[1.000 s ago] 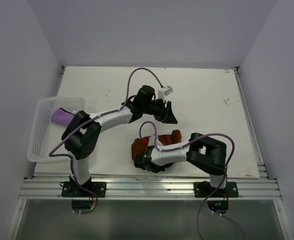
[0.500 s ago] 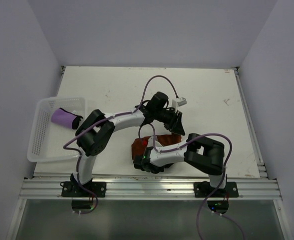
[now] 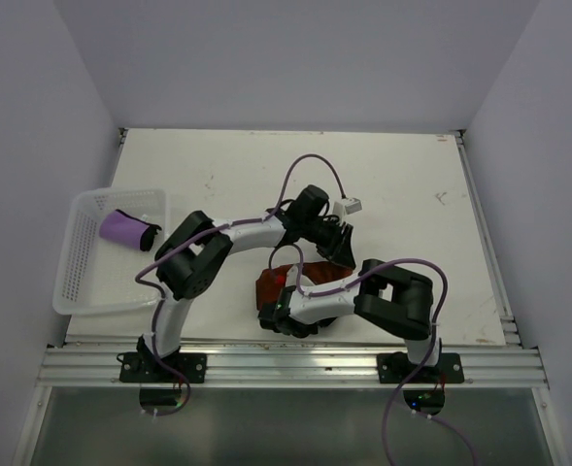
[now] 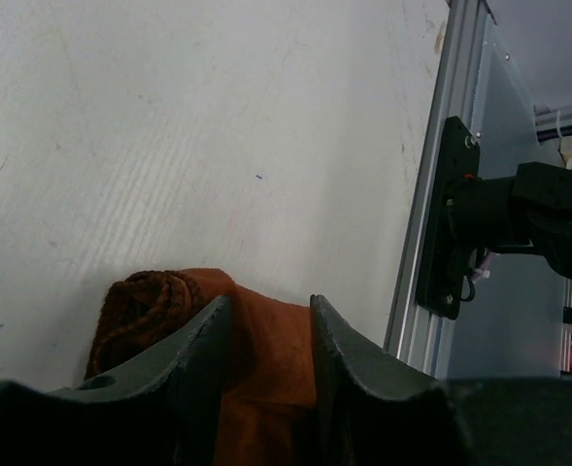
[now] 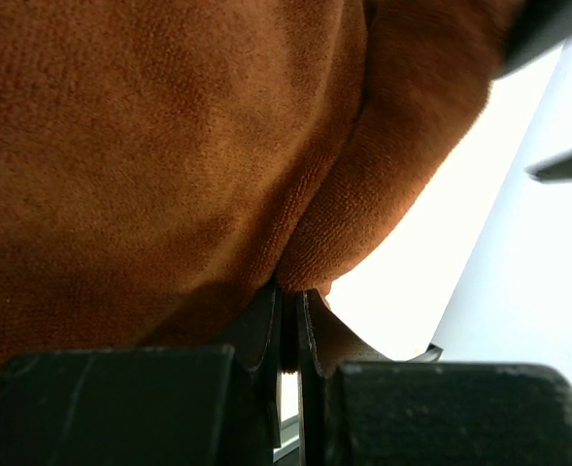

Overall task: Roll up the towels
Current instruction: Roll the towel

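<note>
Item 1, orange towel (image 3: 269, 286): lies centre-low in top view, mostly under both arms. Long axis approx. left-right, right end slightly higher.

Change: left gripper (image 3: 336, 248) has swung down from upper centre onto the towel's right end. Its fingers have narrowed and cloth sits between them, but a firm hold can't be told.

Right gripper (image 5: 287, 291): pinched tight on a thin fold at the right end.

Judged: orange roll under way.

Item 2, purple towel (image 3: 125, 228): rolled, in basket (image 3: 80, 291) at left, unmoved, dark end pointing right.
</note>
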`<action>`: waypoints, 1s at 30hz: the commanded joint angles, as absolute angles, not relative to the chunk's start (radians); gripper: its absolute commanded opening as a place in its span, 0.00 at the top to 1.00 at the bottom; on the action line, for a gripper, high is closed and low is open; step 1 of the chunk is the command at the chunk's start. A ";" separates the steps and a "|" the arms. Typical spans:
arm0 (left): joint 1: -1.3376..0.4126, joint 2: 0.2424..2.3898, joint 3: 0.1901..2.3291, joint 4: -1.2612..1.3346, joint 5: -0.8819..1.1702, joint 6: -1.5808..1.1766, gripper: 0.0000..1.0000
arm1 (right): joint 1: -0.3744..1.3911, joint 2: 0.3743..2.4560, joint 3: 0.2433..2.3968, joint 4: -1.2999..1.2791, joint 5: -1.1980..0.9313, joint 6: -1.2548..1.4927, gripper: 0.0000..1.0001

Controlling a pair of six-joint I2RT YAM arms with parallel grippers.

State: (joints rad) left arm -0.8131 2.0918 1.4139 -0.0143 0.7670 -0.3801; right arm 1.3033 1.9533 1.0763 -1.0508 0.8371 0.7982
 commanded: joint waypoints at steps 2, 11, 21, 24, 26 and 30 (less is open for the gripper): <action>-0.818 2.146 1.405 -0.020 0.713 -0.347 0.58 | 1.305 1.974 1.089 -1.014 0.790 0.839 1.00; -0.810 2.200 1.419 -0.017 0.637 -0.350 0.57 | 1.307 1.939 1.092 -1.026 0.796 0.844 1.00; -0.801 2.207 1.401 0.020 0.562 -0.373 0.58 | 1.324 1.842 1.066 -1.055 0.813 0.902 0.83; -0.799 2.207 1.396 0.023 0.552 -0.374 0.58 | 1.342 1.803 1.055 -1.065 0.821 0.933 0.80; -0.801 2.206 1.393 0.023 0.546 -0.377 0.58 | 1.350 1.775 1.049 -1.069 0.821 0.951 0.79; -0.801 2.201 1.379 0.040 0.538 -0.390 0.58 | 1.382 1.723 1.045 -1.101 0.816 0.979 0.78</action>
State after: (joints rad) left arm -0.8112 2.1654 1.4082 0.0048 0.6422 -0.4004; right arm 1.3598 1.8065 1.0382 -1.0698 0.8196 0.8726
